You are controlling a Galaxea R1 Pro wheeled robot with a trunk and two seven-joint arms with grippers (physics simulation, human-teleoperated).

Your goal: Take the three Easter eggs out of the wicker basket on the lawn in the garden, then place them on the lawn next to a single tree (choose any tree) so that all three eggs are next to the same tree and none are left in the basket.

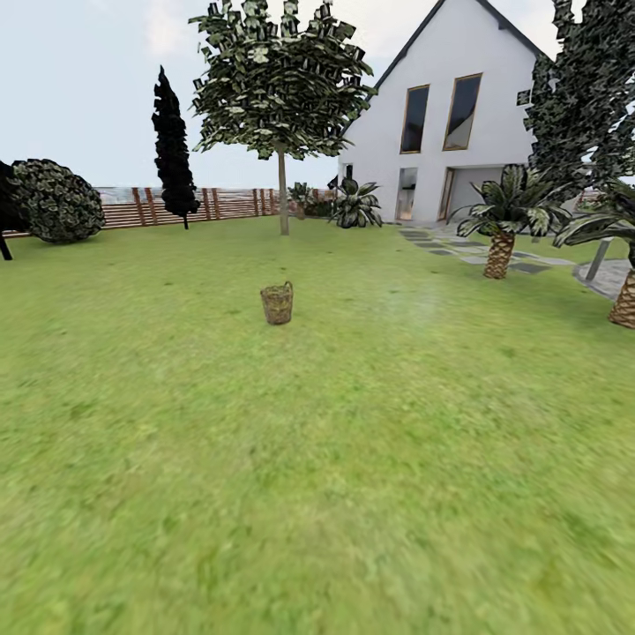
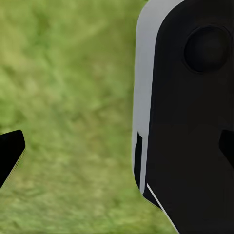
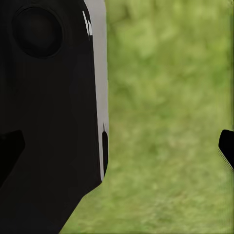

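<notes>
The wicker basket (image 1: 277,303) stands upright on the lawn (image 1: 309,459), several metres ahead of me in the head view. The Easter eggs are out of view; the basket's inside cannot be seen from here. Behind the basket rises a tree (image 1: 282,190) with a thin straight trunk and a leafy canopy. My left gripper (image 2: 117,148) is open over blurred grass, with one fingertip (image 2: 10,152) at the picture's edge. The right gripper (image 3: 117,146) also stands open and holds nothing, its fingertip (image 3: 227,146) at the far side.
A black cypress (image 1: 174,145) and a round bush (image 1: 55,201) stand at the back left by the slat fence (image 1: 220,205). Two short palms (image 1: 501,238) (image 1: 624,295), grey paving (image 1: 494,251) and the white house (image 1: 450,115) lie right. My black-and-white body (image 2: 190,122) is close beside each wrist.
</notes>
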